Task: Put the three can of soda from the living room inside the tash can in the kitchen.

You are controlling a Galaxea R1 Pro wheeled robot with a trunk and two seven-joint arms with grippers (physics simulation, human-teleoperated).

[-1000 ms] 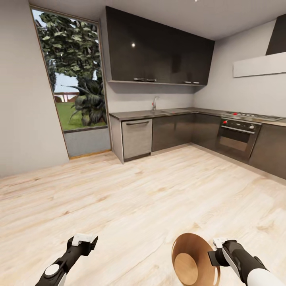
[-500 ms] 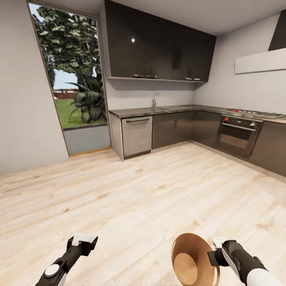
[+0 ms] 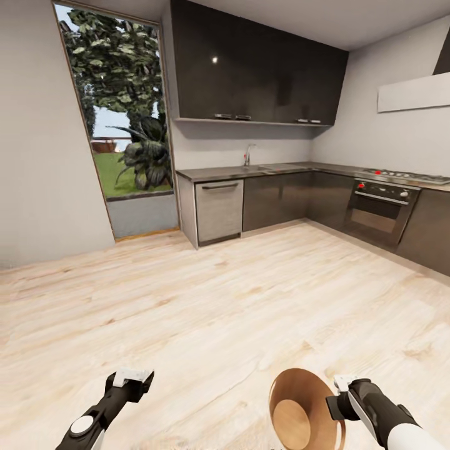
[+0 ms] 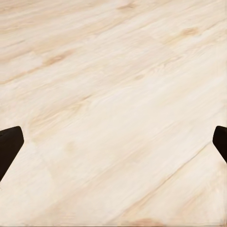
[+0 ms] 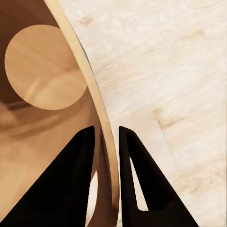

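Observation:
The copper-brown trash can [image 3: 301, 411] hangs tipped on its side low at the right, its mouth facing me and its round bottom showing. My right gripper [image 3: 338, 400] is shut on its rim. In the right wrist view the two black fingers [image 5: 80, 156] pinch the rim wall [image 5: 101, 118], one inside and one outside the trash can [image 5: 42, 85]. My left gripper [image 3: 134, 379] hangs over bare floor, open, with its fingertips [image 4: 9, 144] far apart and nothing between them. The soda cans are out of view. The kitchen lies ahead.
Grey lower cabinets [image 3: 278, 200] and a counter [image 3: 225, 172] with a chrome tap [image 3: 248, 153] run along the far wall under glossy black upper cabinets [image 3: 256, 69]. An oven [image 3: 375, 212] stands at the right, a tall window [image 3: 122, 125] at the left. Light wood floor [image 3: 219, 300] spreads between.
The whole head view has shifted a little, so the camera has moved relative to the kitchen. Both arms and the held trash can keep their places in the picture.

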